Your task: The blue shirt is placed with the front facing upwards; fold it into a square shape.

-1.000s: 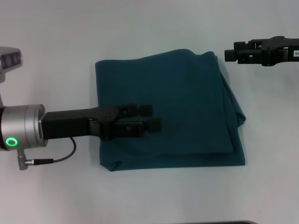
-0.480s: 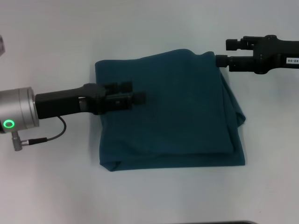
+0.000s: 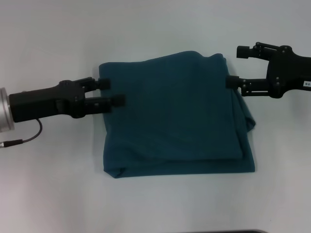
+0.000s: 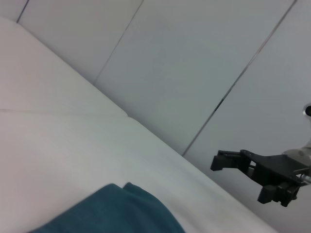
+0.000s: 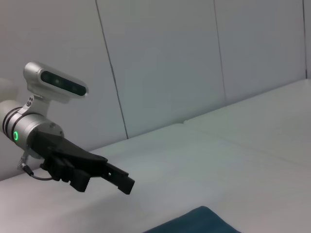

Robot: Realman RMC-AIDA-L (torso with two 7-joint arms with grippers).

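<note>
Head view shows me the dark teal-blue cotton shirt (image 3: 175,116) lying mid-way on the plain white table (image 3: 53,194), already folded into a roughly square stack, plain side up, with its right edge bulging unevenly. My left gripper (image 3: 111,92) hovers at the shirt's left edge, fingers spread, gripping nothing. My right gripper (image 3: 234,67) sits at the upper right corner, also spread and empty. I'd judge the folding essentially done; only tidying that loose right edge remains.
</note>
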